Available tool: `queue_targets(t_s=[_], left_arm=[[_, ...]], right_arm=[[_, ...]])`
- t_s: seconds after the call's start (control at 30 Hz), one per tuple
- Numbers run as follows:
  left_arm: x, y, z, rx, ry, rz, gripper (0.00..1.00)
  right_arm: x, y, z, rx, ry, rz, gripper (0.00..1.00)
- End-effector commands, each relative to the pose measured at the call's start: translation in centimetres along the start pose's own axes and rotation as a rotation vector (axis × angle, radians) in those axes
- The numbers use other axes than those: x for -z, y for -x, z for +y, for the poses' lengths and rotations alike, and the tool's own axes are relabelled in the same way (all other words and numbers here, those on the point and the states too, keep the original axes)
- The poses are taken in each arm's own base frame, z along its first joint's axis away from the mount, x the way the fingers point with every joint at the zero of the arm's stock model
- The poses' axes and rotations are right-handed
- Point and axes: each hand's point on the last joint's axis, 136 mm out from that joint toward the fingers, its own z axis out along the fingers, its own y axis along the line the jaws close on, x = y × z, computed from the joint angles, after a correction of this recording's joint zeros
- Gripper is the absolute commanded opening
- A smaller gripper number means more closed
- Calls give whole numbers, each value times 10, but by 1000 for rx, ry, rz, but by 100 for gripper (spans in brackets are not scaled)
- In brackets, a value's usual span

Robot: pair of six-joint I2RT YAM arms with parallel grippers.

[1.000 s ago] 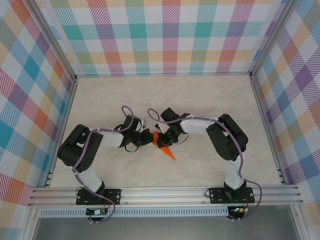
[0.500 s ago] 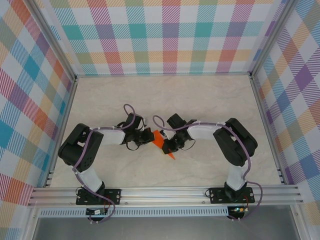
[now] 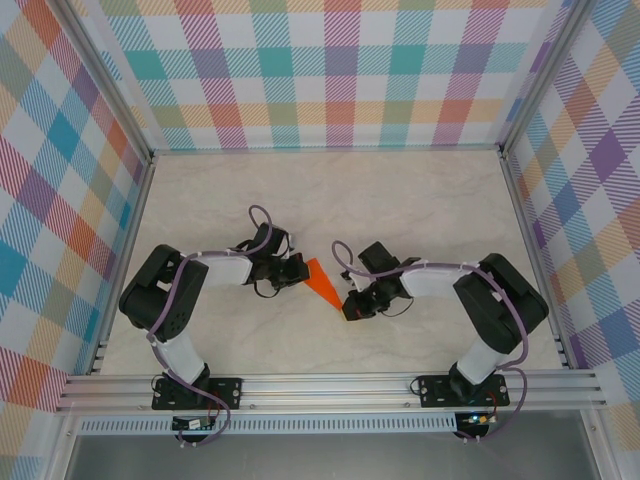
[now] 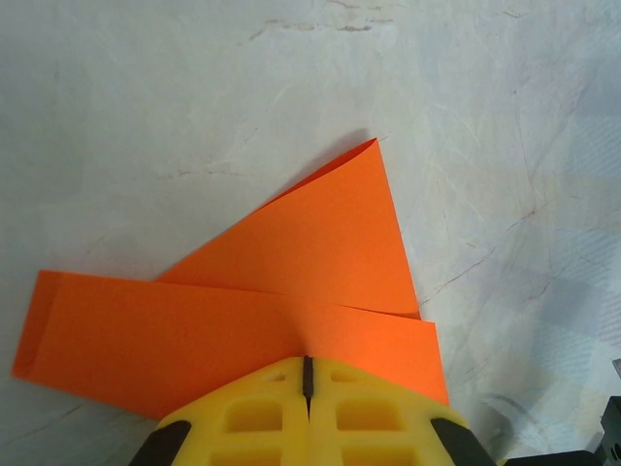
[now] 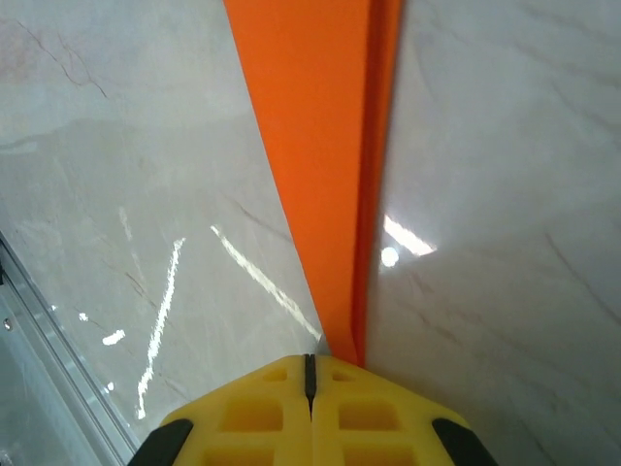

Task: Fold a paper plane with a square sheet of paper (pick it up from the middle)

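Between the left gripper (image 3: 297,272) and the right gripper (image 3: 350,307), the paper plane (image 3: 322,285) lies low over the pale, glossy marbled table (image 3: 420,200), a smooth bright orange wedge with crisp creases. Both pairs of yellow, grid-moulded jaws are pressed fully together, showing only a thin dark seam. The left pair presses down on the broad tail end, where a long flat band and a triangular flap overlap just ahead of the tips, and the right pair presses along the fold to the narrow nose, whose folded layers taper into them.
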Motion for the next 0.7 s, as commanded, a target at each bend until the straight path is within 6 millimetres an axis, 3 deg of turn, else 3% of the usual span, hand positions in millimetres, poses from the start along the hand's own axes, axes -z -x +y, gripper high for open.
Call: queue_targets(t_s=[0.0, 0.1, 0.17, 0.23, 0.33, 0.4, 0.47, 0.57, 0.67], left_arm=[[-5, -13, 54, 39, 217, 35, 0], [5, -1, 19, 13, 118, 24, 2], [20, 9, -13, -7, 40, 2, 9], [38, 18, -38, -23, -3, -29, 20], [63, 27, -59, -19, -5, -83, 32], [76, 27, -57, 3, 67, -98, 38], [87, 26, -57, -6, 159, -121, 52], [97, 19, -53, -14, 321, -135, 66], [91, 8, -48, 14, 439, -107, 73]], right_arm=[[10, -16, -7, -78, -35, 21, 0], [31, 3, 7, -59, -34, -78, 0], [48, 17, 12, -64, -62, -155, 1], [65, 29, 9, -105, -129, -233, 12], [90, 45, 0, -166, -217, -348, 47], [104, 52, -7, -208, -260, -414, 63], [116, 57, -15, -249, -303, -462, 75], [129, 58, -30, -314, -377, -494, 95], [138, 58, -42, -352, -427, -531, 100]])
